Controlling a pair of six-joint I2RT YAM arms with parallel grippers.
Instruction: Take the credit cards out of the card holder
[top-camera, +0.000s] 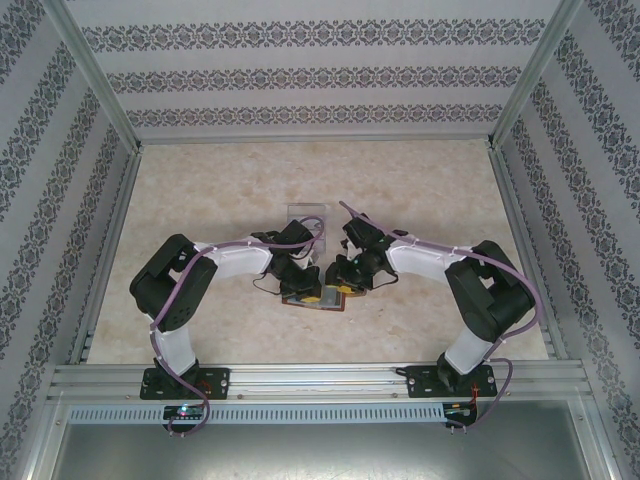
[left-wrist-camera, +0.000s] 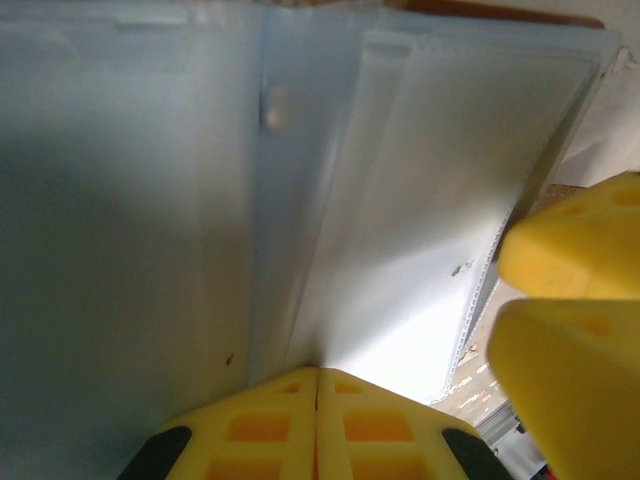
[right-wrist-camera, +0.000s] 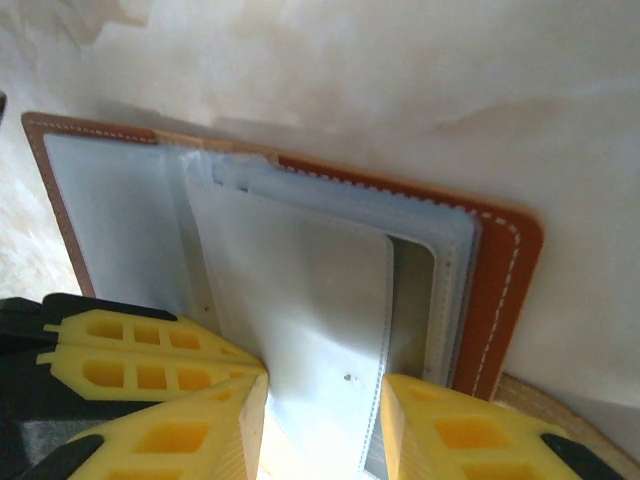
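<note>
Left claw (left-wrist-camera: 317, 382) is clenched, its yellow tips pressed together against the grey-blue inside of the card holder (right-wrist-camera: 502, 268), which lies open near the middle of the tabletop (top-camera: 200, 190). Right claw (right-wrist-camera: 325, 388) straddles a pale stitched leaf (right-wrist-camera: 300, 290) with fingers partway apart; whether it grips, I cannot tell. Both wrists crowd over the holder from above, hiding most of it. Just behind sits a clear tray (top-camera: 302, 212).

Beige marbled table (top-camera: 420, 190), two things lying on it.
An open brown wallet (top-camera: 318, 297) lies flat near the front middle; a clear plastic tray (top-camera: 305, 212) lies behind it.
</note>
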